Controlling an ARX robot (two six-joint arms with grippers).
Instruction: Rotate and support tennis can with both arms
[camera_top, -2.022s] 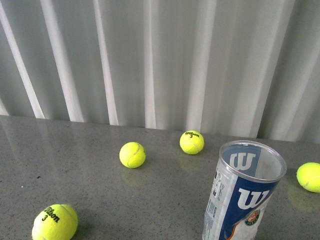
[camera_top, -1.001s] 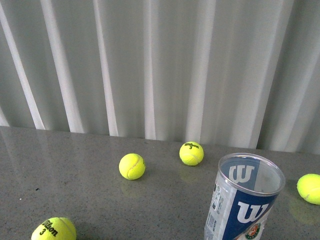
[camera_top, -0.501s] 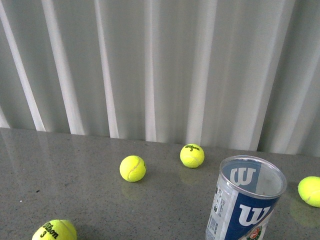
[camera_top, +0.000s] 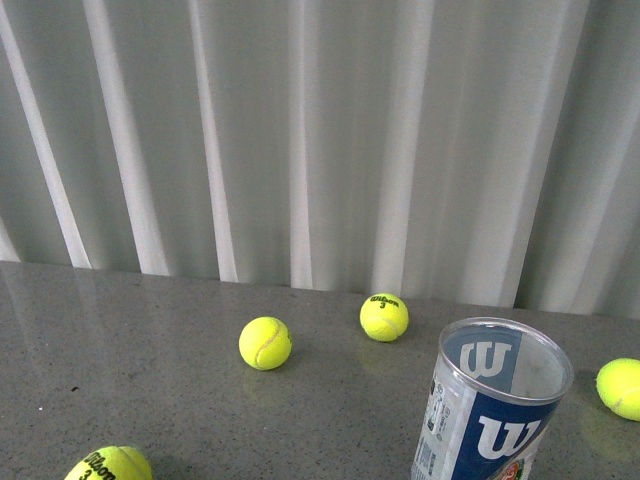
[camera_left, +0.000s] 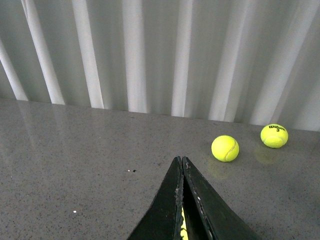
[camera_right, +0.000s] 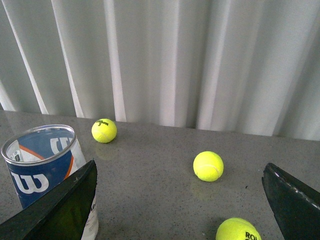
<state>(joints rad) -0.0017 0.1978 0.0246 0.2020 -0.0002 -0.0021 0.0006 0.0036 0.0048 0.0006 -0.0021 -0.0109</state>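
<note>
Stretched across the far side: a white pleated curtain (camera_top: 300, 140). Below it lay a grey speckled table (camera_top: 150, 350), slightly glossy.

Stood upright on the near right of that table: the tennis can (camera_top: 495, 405), clear-walled, open at the top, blue-and-white label with a white "W" facing forward. Seen again in the right wrist view (camera_right: 42, 170), just beside one finger.

Right gripper (camera_right: 180, 200): fingers (camera_right: 60, 210) spread wide apart, holding nothing, one alongside the can, the other well off to the far side of it.

Left gripper (camera_left: 181, 165): fingers (camera_left: 165, 205) pressed together to a point, a sliver of yellow showing in the seam between them; cannot tell what it belonged to.

Scattered on the table, all apart from the can: a tennis ball (camera_top: 265, 343) left of centre, a printed ball (camera_top: 384, 316) farther back, another ball (camera_top: 620, 388) at the right edge, a fourth ball (camera_top: 108, 466) cut off at the near left.
</note>
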